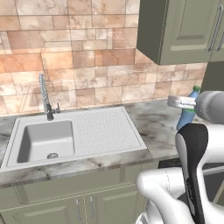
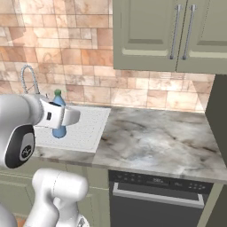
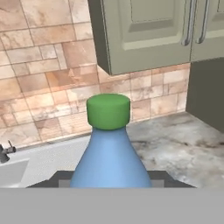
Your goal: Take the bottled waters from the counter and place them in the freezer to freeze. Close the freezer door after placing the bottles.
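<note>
One water bottle (image 3: pixel 109 153) shows here: translucent blue plastic, smooth, widening from a narrow neck into sloping shoulders, topped with a flat green cap (image 3: pixel 108 111). It leans slightly to the right. In the hand view it rises right at the gripper (image 3: pixel 109 181), close against the camera, with dark parts of the gripper showing on either side of its body near the bottom edge. Whether the gripper is clamped on the bottle or merely around it cannot be told, since the fingertips are hidden.

In the left base view the bottle (image 1: pixel 187 114) appears at the right, partly behind the white arm, its green cap just above the arm's end. In the right base view the bottle (image 2: pixel 58 116) is at the left, over the ridged drainboard (image 2: pixel 84 128), with the arm's white wrist crossing in front of it. Whether its base rests on the drainboard or hangs just above it cannot be told.

The counter (image 2: pixel 164 142) is grey-beige marbled stone. A white sink (image 1: pixel 46 140) with a coiled faucet (image 1: pixel 44 97) lies to the left of the drainboard. Olive-green cabinets (image 2: pixel 168 33) hang on the tiled wall (image 1: pixel 65 57) above the counter, and a black dishwasher (image 2: pixel 155 199) sits below it at the right.
</note>
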